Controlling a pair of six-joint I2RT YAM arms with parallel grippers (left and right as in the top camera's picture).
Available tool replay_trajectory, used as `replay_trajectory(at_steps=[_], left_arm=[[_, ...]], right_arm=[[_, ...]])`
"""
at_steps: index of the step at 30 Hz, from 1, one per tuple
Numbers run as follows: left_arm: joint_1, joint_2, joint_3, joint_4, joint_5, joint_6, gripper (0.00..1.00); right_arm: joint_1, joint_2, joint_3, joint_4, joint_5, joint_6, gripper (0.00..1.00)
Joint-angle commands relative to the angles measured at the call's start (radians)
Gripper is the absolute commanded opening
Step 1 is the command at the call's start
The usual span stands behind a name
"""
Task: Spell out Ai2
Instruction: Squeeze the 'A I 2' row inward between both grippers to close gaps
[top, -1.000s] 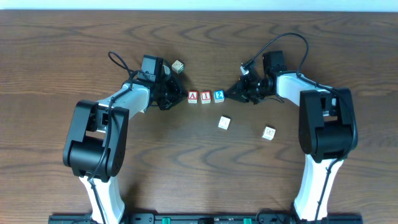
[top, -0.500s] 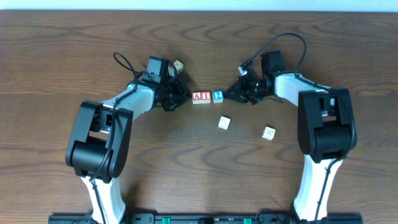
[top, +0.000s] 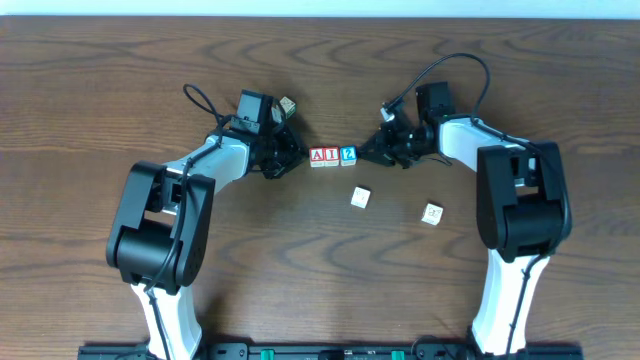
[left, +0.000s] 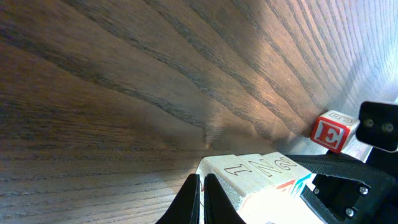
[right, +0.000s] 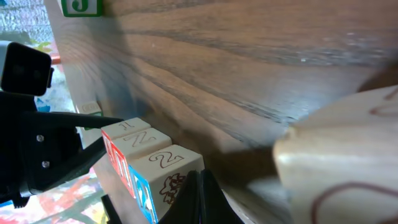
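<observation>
Three cubes stand in a tight row at mid table: the red-framed "A" cube (top: 317, 156), the red-framed "I" cube (top: 331, 156) and the blue "2" cube (top: 348, 155). My left gripper (top: 299, 154) is shut and empty, its tips against the left side of the "A" cube (left: 225, 176). My right gripper (top: 363, 154) is shut and empty, its tips against the right side of the "2" cube (right: 166, 171). The row also shows in the right wrist view, the "I" cube (right: 144, 144) in the middle.
A pale cube (top: 287, 105) lies behind the left gripper. Two more pale cubes (top: 360, 198) (top: 432, 213) lie in front of the row. A red "E" cube face (left: 331, 129) shows in the left wrist view.
The "A" and "I" cubes were pushed right and the "2" cube left. The gaps closed and the three cubes now touch. Both grippers moved inward.
</observation>
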Motion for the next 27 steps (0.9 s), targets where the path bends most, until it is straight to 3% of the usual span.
replay_trajectory(at_steps=[1, 27], left_arm=[[-0.003, 0.017, -0.001, 0.002, -0.015, -0.005, 0.06], [0.007, 0.017, -0.001, 0.014, -0.029, 0.042, 0.06]], right_arm=[[0.013, 0.008, 0.000, 0.007, -0.022, 0.016, 0.01], [0.019, 0.008, 0.000, -0.026, -0.018, 0.037, 0.02]])
